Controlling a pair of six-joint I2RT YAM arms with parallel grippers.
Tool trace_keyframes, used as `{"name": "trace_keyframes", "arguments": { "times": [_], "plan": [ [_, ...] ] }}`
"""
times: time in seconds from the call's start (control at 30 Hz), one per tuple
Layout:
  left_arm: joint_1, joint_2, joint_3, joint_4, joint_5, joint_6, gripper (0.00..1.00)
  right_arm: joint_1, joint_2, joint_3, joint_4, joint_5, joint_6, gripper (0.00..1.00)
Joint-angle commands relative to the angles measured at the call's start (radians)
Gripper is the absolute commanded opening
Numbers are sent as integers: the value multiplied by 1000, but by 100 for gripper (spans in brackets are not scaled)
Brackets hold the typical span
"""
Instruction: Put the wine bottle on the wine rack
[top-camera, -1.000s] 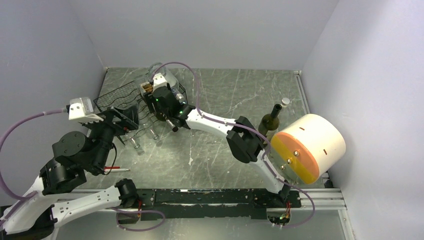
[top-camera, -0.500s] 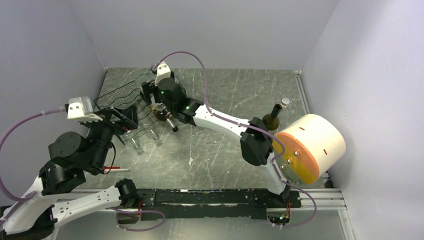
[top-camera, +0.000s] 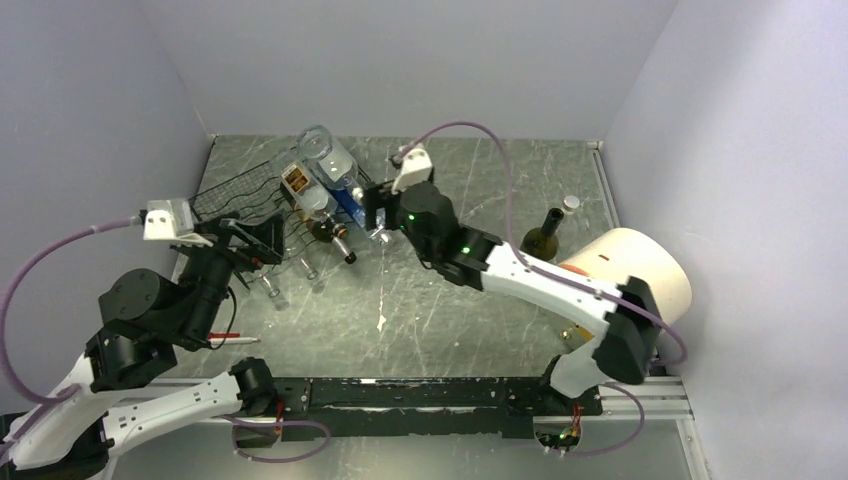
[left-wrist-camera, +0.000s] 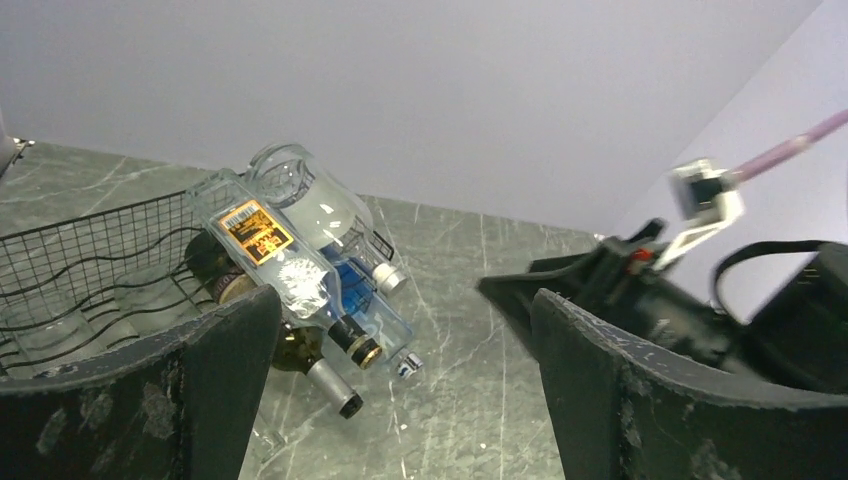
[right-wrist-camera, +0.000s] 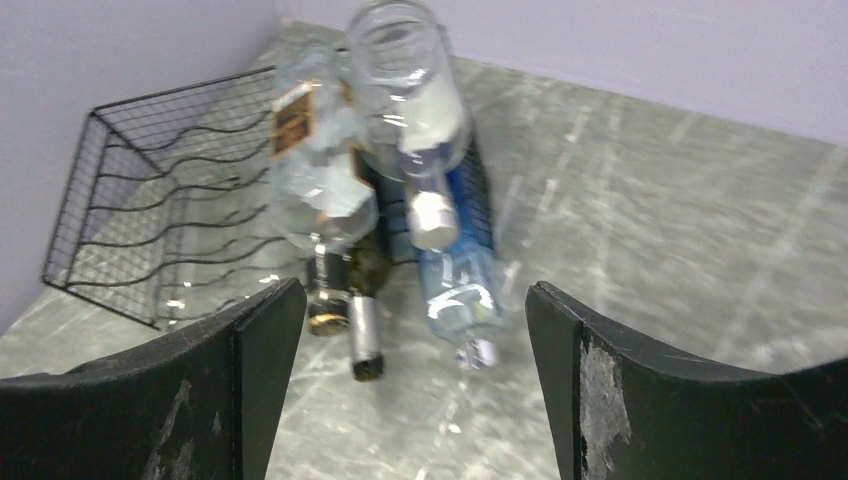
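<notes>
The black wire wine rack (top-camera: 228, 203) (left-wrist-camera: 90, 250) (right-wrist-camera: 150, 230) lies at the back left. Several bottles rest across its right end: a clear one with an orange label (top-camera: 300, 185) (left-wrist-camera: 265, 250) (right-wrist-camera: 310, 170), a wide clear one (top-camera: 325, 155) (right-wrist-camera: 410, 90), a blue one (top-camera: 350, 205) (left-wrist-camera: 370, 300) and a dark wine bottle with a grey neck (top-camera: 335, 237) (right-wrist-camera: 362, 320). My right gripper (top-camera: 373, 208) (right-wrist-camera: 412, 290) hangs open and empty just right of them. In front of the rack my left gripper (top-camera: 258, 243) (left-wrist-camera: 405, 300) is also open and empty.
Another dark green bottle (top-camera: 545, 238) stands upright at the right, beside a big cream and orange cylinder (top-camera: 625, 290). A white-capped item (top-camera: 571, 203) stands behind it. A red-handled tool (top-camera: 230, 337) and clear glass pieces (top-camera: 270, 285) lie near the left arm.
The right gripper opened and drew back to the right from the rack, leaving the clear bottles lying there. The left arm has barely moved.
</notes>
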Motion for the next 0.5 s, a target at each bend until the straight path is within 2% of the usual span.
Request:
{"name": "trace_keyframes", "arguments": {
  "times": [0.0,0.2,0.33,0.47],
  "plan": [
    [0,22,-50,62,53,-36,98,0,-168,-66,-153,236,34,85],
    [0,42,-147,228,131,3,98,-25,-344,-79,-344,455,32,85],
    [0,86,-152,234,131,-14,98,-96,-411,-54,-471,586,36,85],
    [-1,131,-139,217,132,-27,98,-216,-467,-76,-507,601,40,85]
  ]
}}
